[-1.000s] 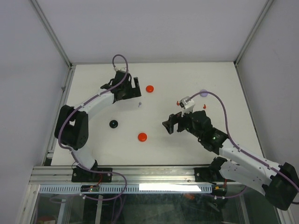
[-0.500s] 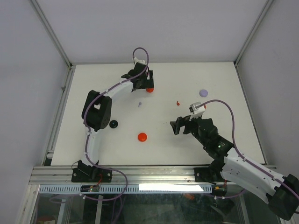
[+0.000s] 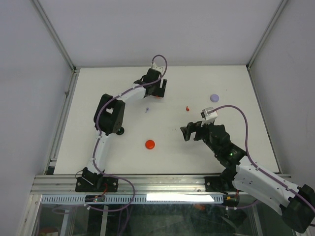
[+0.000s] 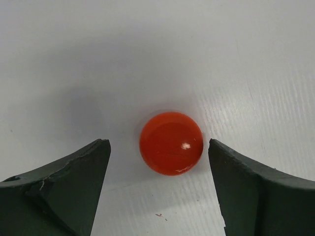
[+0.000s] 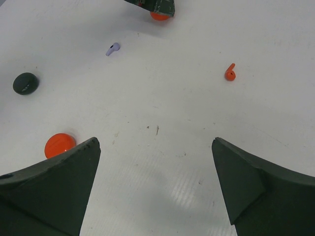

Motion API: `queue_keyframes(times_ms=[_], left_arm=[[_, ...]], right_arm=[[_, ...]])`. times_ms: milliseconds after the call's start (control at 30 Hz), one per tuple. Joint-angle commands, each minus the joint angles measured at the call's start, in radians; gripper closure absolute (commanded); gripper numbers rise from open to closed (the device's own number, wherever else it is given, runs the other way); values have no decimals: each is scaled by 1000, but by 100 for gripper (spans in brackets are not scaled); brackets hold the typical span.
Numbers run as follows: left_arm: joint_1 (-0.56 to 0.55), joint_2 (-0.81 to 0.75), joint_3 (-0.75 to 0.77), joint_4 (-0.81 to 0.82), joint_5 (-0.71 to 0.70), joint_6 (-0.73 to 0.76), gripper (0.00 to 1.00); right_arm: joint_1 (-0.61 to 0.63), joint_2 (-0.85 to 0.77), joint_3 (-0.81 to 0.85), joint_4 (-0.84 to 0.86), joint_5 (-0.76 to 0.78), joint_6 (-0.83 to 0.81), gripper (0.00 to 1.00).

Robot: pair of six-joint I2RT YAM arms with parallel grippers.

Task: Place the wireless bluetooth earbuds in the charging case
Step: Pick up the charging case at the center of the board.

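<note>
The left gripper (image 3: pixel 158 93) hangs over the far red disc (image 4: pixel 171 143). Its jaws are spread wide to either side of the disc, with bare table showing in each gap, and they grip nothing. The lavender earbud (image 3: pixel 147 110) lies loose on the white table (image 3: pixel 231 78), nearer the arm bases than that disc and slightly left of it. The red earbud (image 3: pixel 187 108) lies nearer too, off to the disc's right. The right gripper (image 3: pixel 187 132), further right and nearer again, gapes fully and is empty.
</note>
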Motion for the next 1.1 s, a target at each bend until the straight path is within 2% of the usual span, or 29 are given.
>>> queue_keyframes(times_ms=[0,367,733,1067], left_arm=[[-10,8,32,49,69,70,19],[-15,-11,-25,63,134,83,46],[-46,-286,-329,168,173,95,53],[-116,-560,-539,162,123,-239,53]], right_arm=[[-4,-4,10,50,14,0,1],[-6,24,24,39,-24,0,4],[-7,64,104,-56,-60,40,6],[-7,54,101,-19,-53,74,4]])
